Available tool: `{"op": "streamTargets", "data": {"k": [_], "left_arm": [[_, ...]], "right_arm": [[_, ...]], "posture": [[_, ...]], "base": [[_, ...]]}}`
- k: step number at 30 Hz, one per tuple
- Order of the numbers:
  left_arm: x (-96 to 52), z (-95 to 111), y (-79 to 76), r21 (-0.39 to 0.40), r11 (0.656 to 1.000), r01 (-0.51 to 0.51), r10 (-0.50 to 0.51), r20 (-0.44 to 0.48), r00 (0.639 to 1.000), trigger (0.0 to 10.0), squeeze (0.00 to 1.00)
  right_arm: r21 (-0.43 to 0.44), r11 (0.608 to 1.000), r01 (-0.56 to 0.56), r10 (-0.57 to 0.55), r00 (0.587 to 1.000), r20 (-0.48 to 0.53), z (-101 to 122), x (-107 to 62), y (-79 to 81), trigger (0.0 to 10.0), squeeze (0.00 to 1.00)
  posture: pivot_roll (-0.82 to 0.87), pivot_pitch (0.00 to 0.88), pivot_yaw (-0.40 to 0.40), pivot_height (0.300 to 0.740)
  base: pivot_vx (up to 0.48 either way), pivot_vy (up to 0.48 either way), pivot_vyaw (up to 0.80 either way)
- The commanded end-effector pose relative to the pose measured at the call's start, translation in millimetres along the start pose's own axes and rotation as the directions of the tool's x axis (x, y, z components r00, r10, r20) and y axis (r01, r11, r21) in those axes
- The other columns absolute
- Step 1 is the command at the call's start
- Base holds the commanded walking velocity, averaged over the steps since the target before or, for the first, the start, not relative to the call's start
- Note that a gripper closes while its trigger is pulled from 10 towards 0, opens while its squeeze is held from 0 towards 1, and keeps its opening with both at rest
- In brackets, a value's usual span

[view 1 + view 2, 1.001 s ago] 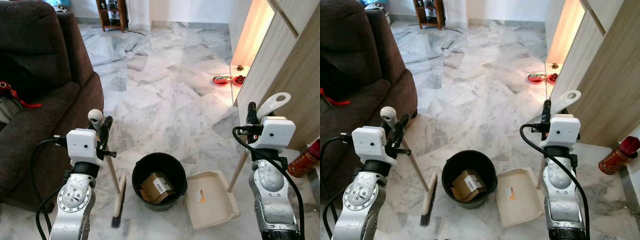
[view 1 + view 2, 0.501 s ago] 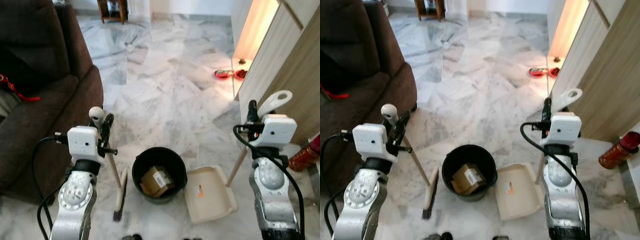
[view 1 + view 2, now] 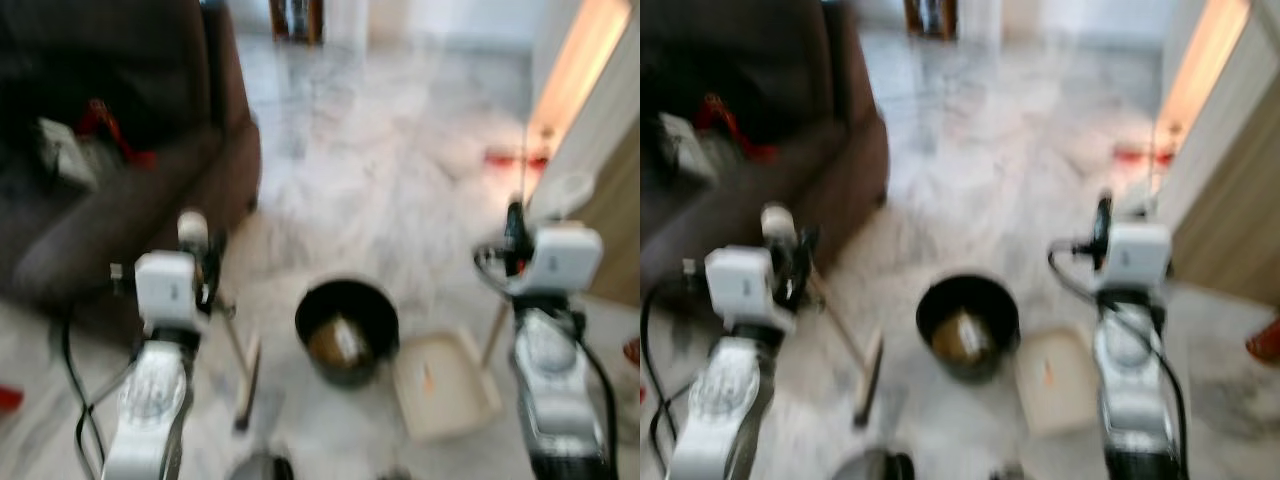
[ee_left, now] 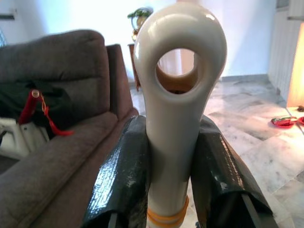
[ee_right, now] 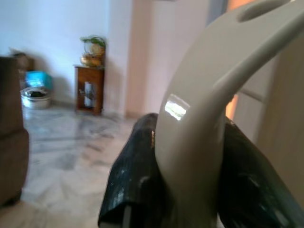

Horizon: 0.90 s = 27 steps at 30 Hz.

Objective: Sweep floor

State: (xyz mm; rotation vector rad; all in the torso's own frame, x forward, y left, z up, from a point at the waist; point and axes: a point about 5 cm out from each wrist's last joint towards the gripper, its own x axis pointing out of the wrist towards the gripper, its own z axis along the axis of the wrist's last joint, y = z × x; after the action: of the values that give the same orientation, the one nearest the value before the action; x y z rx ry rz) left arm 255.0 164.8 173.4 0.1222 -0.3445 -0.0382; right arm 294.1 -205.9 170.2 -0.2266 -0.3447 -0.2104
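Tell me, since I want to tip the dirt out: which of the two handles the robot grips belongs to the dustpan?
The one in the right gripper: its dustpan handle curves, and the dustpan lies on that side. The left gripper grips the straight broom handle.

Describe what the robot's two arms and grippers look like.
Both arms are silver metal with round joint housings, each topped by a white boxy wrist module. Black cables loop from each module down the forearm. The left gripper and right gripper each have two long, glossy black fingers with rounded tips.
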Motion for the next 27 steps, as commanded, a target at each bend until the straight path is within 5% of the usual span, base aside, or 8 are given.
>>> {"op": "streamTargets", "data": {"k": [1,15,27], "left_arm": [[0.3,6.3,1.5,0.0,1.0,-0.003,0.003,0.033,0.999,10.0,0.0],[0.2,5.4,0.5,-0.002,1.0,-0.005,0.005,0.034,0.999,10.0,0.0],[1.0,1.8,-1.7,-0.006,1.0,-0.004,0.005,0.025,1.0,10.0,0.0]], "right_arm": [[0.05,0.999,-0.012,0.01,0.999,0.049,10.7,2.2,6.0,10.0,0.0],[0.056,0.998,-0.016,0.013,0.998,0.055,13.3,2.2,6.8,10.0,0.0],[0.098,0.995,-0.03,0.025,0.999,0.045,15.8,1.5,12.7,10.0,0.0]], "posture": [[0.0,0.126,0.036,0.74],[-0.01,0.126,0.033,0.74],[-0.02,0.107,0.028,0.74]], "base": [[-0.277,0.0,0.0],[-0.269,0.0,0.0],[0.0,0.0,0.0]]}}
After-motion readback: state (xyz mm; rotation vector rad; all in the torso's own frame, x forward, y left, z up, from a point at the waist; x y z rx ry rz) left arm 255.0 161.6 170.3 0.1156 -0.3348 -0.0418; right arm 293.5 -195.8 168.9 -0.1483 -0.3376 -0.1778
